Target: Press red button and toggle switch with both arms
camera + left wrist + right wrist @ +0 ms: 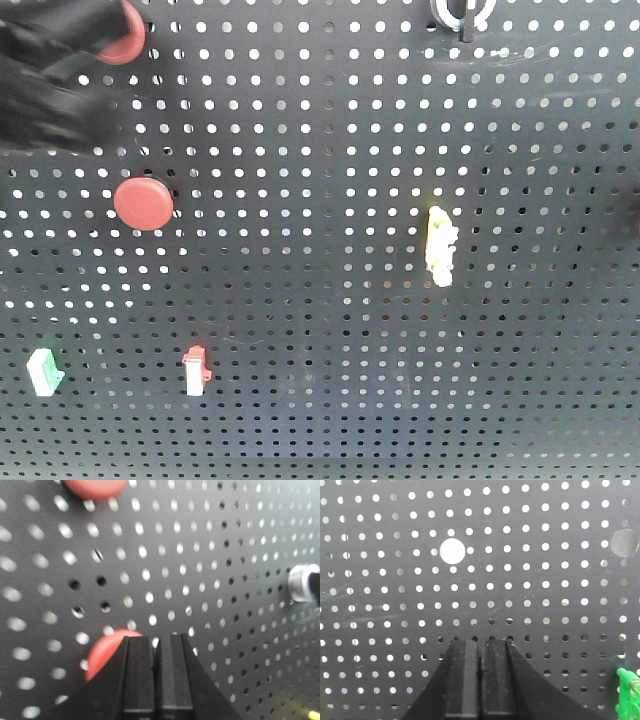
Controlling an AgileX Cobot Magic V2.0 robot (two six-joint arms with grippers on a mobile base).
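- So, the left gripper (155, 638) is closed up tight with nothing in it. It points at the pegboard (200, 540), and the red button (102, 655) peeks out just to its left. Can't tell from here whether it's touching yet.
- For a clean press, I'd shift the gripper over toward the button's middle and push straight in. A poke on the rim could skid off, I reckon.
- The right gripper (481, 642) is shut and empty too, facing bare board. The toggle switch (462, 14) isn't in its wrist view at all, so it has to line up on that first.
- Looks-wise, the red button is round, flat-topped and matte red. It's on the left side of the board, below another red round button (128, 48) that's half hidden by a dark blurry bulk (50, 80), probably the left arm.
- The toggle switch sits at the board's top edge, right of centre: a silvery ring with a short dark lever poking out. Push the lever, not the collar.
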